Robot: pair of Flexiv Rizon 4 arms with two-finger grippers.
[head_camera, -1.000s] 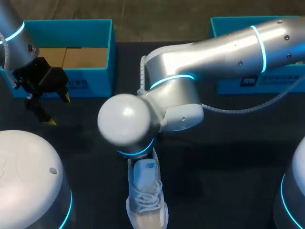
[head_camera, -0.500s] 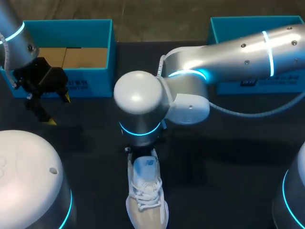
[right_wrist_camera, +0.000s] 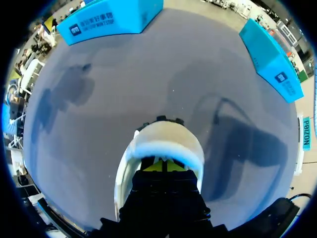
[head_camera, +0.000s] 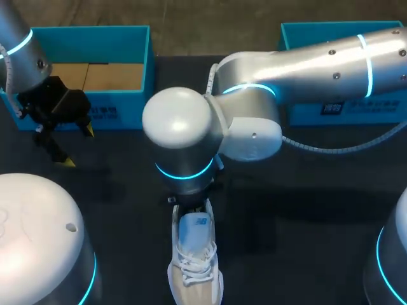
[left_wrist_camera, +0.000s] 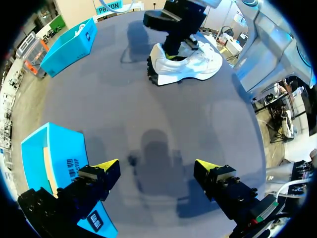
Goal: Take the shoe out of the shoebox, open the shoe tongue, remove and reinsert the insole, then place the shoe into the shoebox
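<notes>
hidden from the head view, right gripper (right_wrist_camera: 162,166) in the heel opening of the white lace-up sneaker (head_camera: 194,267) on the dark table (head_camera: 305,222), grip impossible to tell. left gripper (left_wrist_camera: 157,166) spread wide beside the teal shoebox (head_camera: 95,30).

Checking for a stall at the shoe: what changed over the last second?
The right arm shifted its wrist end farther out over the table, above the shoe; the right gripper stayed at the shoe's opening. Nothing visibly taken or released. Shoe, left gripper and left shoebox unchanged.
</notes>
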